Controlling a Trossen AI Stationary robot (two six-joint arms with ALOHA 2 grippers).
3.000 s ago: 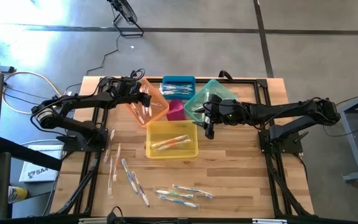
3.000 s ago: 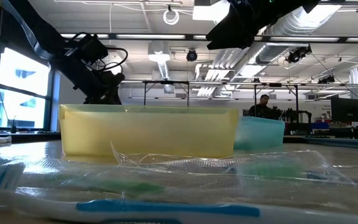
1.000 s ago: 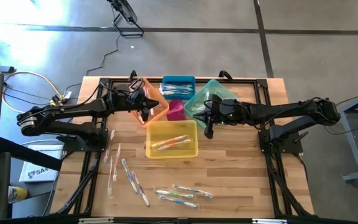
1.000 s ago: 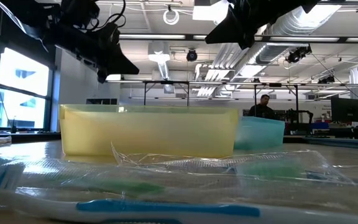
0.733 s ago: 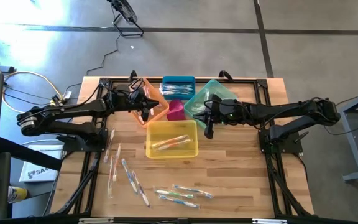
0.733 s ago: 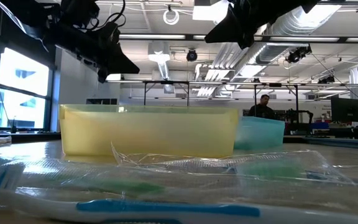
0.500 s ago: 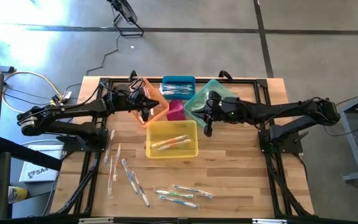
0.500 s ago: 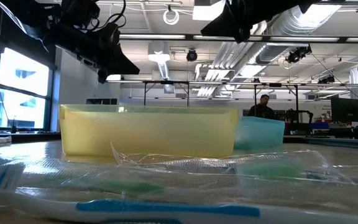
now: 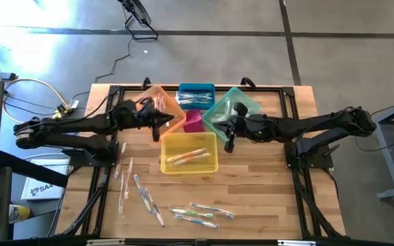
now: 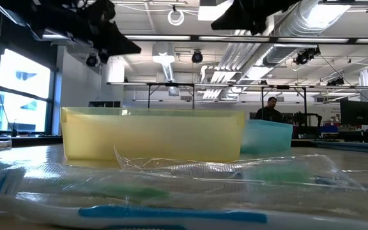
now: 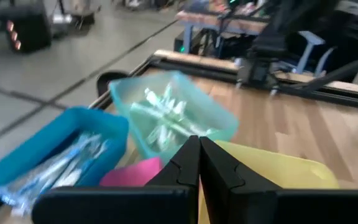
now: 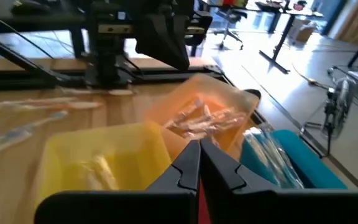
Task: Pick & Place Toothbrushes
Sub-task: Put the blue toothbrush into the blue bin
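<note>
Toothbrushes (image 9: 195, 214): loose on worktop (image 9: 265, 198) front, others in bins. Left end effector (image 9: 157, 130) and right end effector (image 9: 228, 142): pressed together, apparently empty, high above orange and teal bins.

Left gripper (image 9: 157, 129) over orange bin, right gripper (image 9: 228, 141) over teal bin; bare table (image 9: 258, 184) beyond right gripper; loose toothbrushes (image 9: 137, 191) in front of left gripper.

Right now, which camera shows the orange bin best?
The right wrist view: the orange bin faces it, wrapped toothbrushes visible inside. The high view shows it partly under the left arm. The left wrist view misses it; in the low view I cannot make it out.
</note>
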